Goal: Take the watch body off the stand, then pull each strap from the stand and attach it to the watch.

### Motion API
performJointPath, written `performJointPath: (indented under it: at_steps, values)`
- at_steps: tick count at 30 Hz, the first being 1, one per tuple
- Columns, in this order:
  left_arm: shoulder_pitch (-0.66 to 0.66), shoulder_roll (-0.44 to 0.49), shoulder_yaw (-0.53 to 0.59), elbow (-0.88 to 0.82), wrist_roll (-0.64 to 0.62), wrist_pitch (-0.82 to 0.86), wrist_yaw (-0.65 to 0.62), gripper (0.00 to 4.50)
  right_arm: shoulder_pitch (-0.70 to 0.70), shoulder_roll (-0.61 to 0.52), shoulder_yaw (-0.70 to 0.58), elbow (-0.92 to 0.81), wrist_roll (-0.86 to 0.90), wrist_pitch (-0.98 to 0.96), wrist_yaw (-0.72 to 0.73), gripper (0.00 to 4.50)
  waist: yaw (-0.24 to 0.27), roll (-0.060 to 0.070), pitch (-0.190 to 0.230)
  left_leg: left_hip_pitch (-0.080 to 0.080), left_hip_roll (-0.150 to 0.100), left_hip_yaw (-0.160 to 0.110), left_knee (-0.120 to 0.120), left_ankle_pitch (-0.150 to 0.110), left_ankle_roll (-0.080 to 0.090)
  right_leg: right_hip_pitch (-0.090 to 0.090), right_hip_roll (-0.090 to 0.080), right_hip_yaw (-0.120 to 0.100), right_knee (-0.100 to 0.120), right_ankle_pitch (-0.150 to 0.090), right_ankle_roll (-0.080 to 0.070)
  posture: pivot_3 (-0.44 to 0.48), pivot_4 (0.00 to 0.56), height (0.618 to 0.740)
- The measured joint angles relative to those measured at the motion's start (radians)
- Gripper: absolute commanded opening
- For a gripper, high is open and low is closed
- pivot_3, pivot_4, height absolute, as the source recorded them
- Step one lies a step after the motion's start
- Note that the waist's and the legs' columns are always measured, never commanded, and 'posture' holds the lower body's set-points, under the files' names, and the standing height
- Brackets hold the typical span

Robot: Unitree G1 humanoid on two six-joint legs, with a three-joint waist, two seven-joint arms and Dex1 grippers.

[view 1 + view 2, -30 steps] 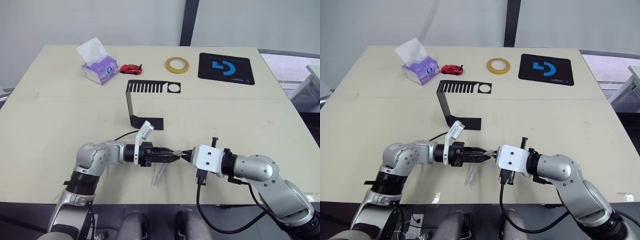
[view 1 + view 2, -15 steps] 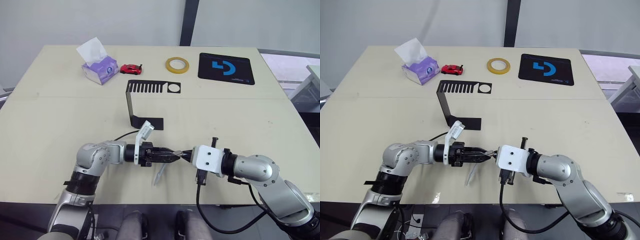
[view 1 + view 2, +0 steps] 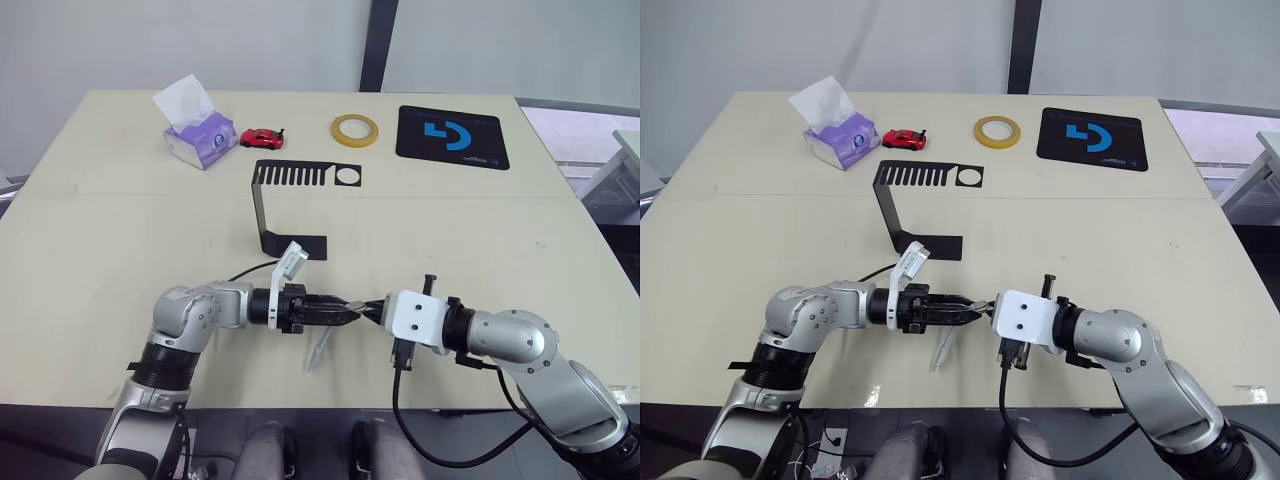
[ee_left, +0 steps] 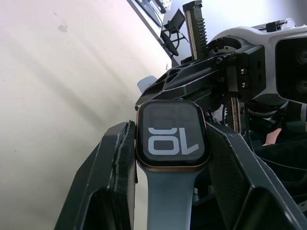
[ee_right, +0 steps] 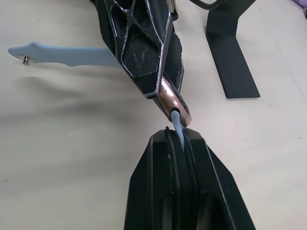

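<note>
Looks like the 2nd strap is going on. The left gripper (image 3: 345,312) pinches the small rounded-square watch body w/ black screen & white digits (image 4: 171,140) by its sides, low over the beige table (image 3: 120,220) nr the front edge; one pale blue-grey strap (image 3: 318,350) already hangs from it toward the table. The right gripper (image 5: 180,139) is pressed onto the other pale blue strap (image 5: 177,122), end-on at the case edge. Strap axis runs arm to arm. Next, I'd say: open the right gripper and let go of the strap, already in the slot. The thin black bent-metal stand (image 3: 290,205) sits bare behind.

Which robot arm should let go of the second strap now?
Right. Its gripper is pinching the strap at the watch body, which the left gripper holds.
</note>
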Motion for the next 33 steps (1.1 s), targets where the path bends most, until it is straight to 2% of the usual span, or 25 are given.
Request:
performJointPath:
  at_steps: [10, 13, 16, 19, 20, 23, 24, 25, 29, 30, 31, 33]
  values:
    - [0.000, 0.000, -0.001, 0.000, 0.000, -0.001, 0.000, 1.75, 0.000, 0.000, 0.000, 0.000, 0.000, 0.001, 0.002, 0.00, 0.000, 0.000, 0.000, 0.000, 0.000, 0.000, 0.000, 0.000, 0.000, 0.000, 0.000, 0.000, 0.000, 0.000, 0.000, 0.000, 0.150, 0.740]
    - [0.000, -0.006, -0.008, -0.009, 0.000, -0.004, -0.006, 1.75, 0.003, 0.016, -0.003, 0.000, 0.011, 0.020, -0.002, 1.10, 0.001, 0.000, 0.000, 0.000, 0.000, 0.000, 0.000, 0.000, 0.000, 0.000, 0.000, 0.000, 0.000, 0.000, 0.000, 0.000, 0.150, 0.740]
    - [-0.001, -0.038, -0.046, -0.039, -0.002, -0.014, -0.018, 1.75, 0.006, 0.031, -0.002, -0.020, 0.050, 0.022, 0.010, 2.62, 0.002, 0.000, 0.000, -0.001, -0.001, 0.000, 0.000, 0.000, 0.000, 0.000, 0.000, 0.000, -0.001, 0.000, 0.000, 0.000, 0.150, 0.740]
    - [0.008, -0.013, -0.061, -0.042, 0.005, -0.064, -0.047, 1.75, 0.056, -0.038, -0.080, -0.049, 0.088, -0.004, 0.048, 4.29, 0.001, 0.000, 0.000, 0.000, 0.000, 0.000, -0.001, 0.000, 0.000, 0.000, 0.000, 0.000, -0.002, 0.000, 0.000, 0.000, 0.150, 0.740]
    - [0.012, 0.005, -0.062, -0.044, 0.017, -0.104, -0.068, 1.75, 0.091, -0.070, -0.123, -0.051, 0.108, -0.021, 0.074, 4.44, 0.001, 0.000, 0.000, 0.000, 0.000, 0.000, -0.002, 0.000, 0.000, 0.000, 0.000, 0.000, -0.002, 0.000, 0.000, 0.000, 0.150, 0.740]
    - [0.046, 0.069, -0.047, -0.052, 0.077, -0.294, -0.154, 1.75, 0.215, -0.136, -0.266, -0.051, 0.184, -0.083, 0.156, 4.44, 0.001, 0.000, 0.000, 0.000, 0.000, 0.000, -0.004, 0.000, 0.000, 0.000, 0.000, -0.001, -0.004, 0.000, 0.000, 0.000, 0.150, 0.740]
    - [0.063, 0.067, -0.023, -0.049, 0.116, -0.442, -0.191, 1.75, 0.269, -0.134, -0.341, -0.049, 0.226, -0.126, 0.181, 4.44, 0.003, 0.000, 0.000, 0.000, 0.000, 0.000, -0.004, 0.000, 0.000, 0.000, 0.000, -0.001, -0.005, 0.000, 0.000, 0.000, 0.150, 0.740]
    - [0.067, 0.064, -0.011, -0.048, 0.131, -0.509, -0.206, 1.75, 0.282, -0.133, -0.369, -0.048, 0.240, -0.140, 0.188, 4.44, 0.002, 0.000, 0.000, 0.000, 0.000, 0.000, -0.003, 0.000, 0.000, 0.001, 0.000, -0.001, -0.005, 0.000, 0.000, 0.000, 0.150, 0.740]
    - [0.081, 0.049, 0.025, 0.015, 0.304, -1.103, -0.314, 1.75, 0.411, -0.036, -0.589, -0.027, 0.389, -0.236, 0.221, 4.44, 0.004, 0.000, 0.000, 0.000, 0.000, 0.000, -0.004, 0.000, 0.000, 0.002, -0.001, -0.001, -0.006, 0.000, 0.000, 0.000, 0.150, 0.740]
    - [0.081, 0.049, 0.033, 0.028, 0.323, -1.176, -0.325, 1.75, 0.429, -0.021, -0.616, -0.024, 0.415, -0.250, 0.230, 4.44, 0.006, 0.000, 0.000, 0.000, 0.000, 0.000, -0.004, 0.000, 0.000, 0.002, -0.001, -0.002, -0.006, 0.000, 0.000, 0.000, 0.150, 0.740]
    - [0.078, 0.058, 0.064, 0.082, 0.382, -1.408, -0.350, 1.75, 0.481, 0.010, -0.699, -0.019, 0.500, -0.268, 0.248, 4.44, 0.008, 0.000, 0.000, 0.000, 0.000, 0.000, -0.004, -0.001, 0.001, 0.002, -0.002, -0.001, -0.006, 0.000, 0.000, 0.000, 0.150, 0.740]
    - [0.069, 0.069, 0.085, 0.135, 0.422, -1.591, -0.364, 1.75, 0.497, 0.031, -0.787, -0.024, 0.601, -0.257, 0.225, 4.44, 0.006, 0.000, 0.000, 0.001, 0.000, 0.000, -0.003, -0.002, 0.002, 0.002, -0.002, -0.001, -0.006, 0.002, 0.000, 0.000, 0.150, 0.740]
